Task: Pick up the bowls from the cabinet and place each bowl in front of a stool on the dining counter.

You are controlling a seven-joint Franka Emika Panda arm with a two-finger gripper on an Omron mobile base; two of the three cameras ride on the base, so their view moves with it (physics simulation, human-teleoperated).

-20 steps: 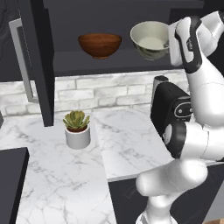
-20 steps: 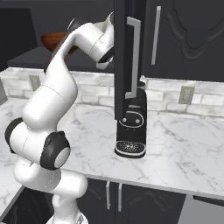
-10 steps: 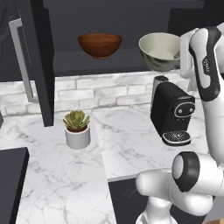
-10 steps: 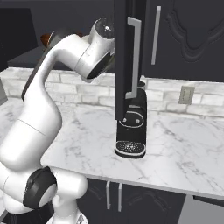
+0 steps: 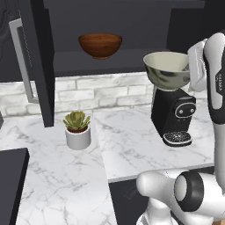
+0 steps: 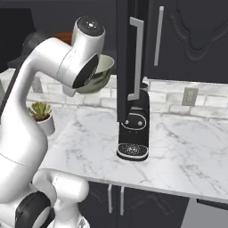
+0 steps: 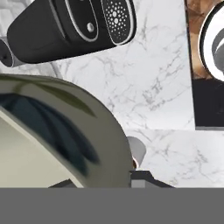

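Note:
The pale greenish-grey bowl [image 5: 168,73] hangs in the air nearer to me than the coffee machine, out in front of the dark wall cabinet [image 5: 132,26]. My gripper [image 5: 189,70] is shut on its right rim. In the right base view the bowl [image 6: 99,72] peeks out from behind my arm. The hand view has the bowl's mottled outer wall [image 7: 65,131] close up at the lower left. The reddish-brown bowl [image 5: 100,45] rests on the cabinet's dark inner shelf, well left of the gripper. The dining counter is out of view.
A black coffee machine [image 5: 173,115] stands on the marble wall counter [image 5: 127,149] behind the held bowl. A small white plant pot [image 5: 78,130] sits to the left. The cabinet's open doors [image 5: 40,57] [image 6: 130,58] jut out on either side of the opening.
The gripper has drawn the greenish-grey bowl out of the cabinet, down and to the right, to in front of the coffee machine. The brown bowl has stayed on the shelf.

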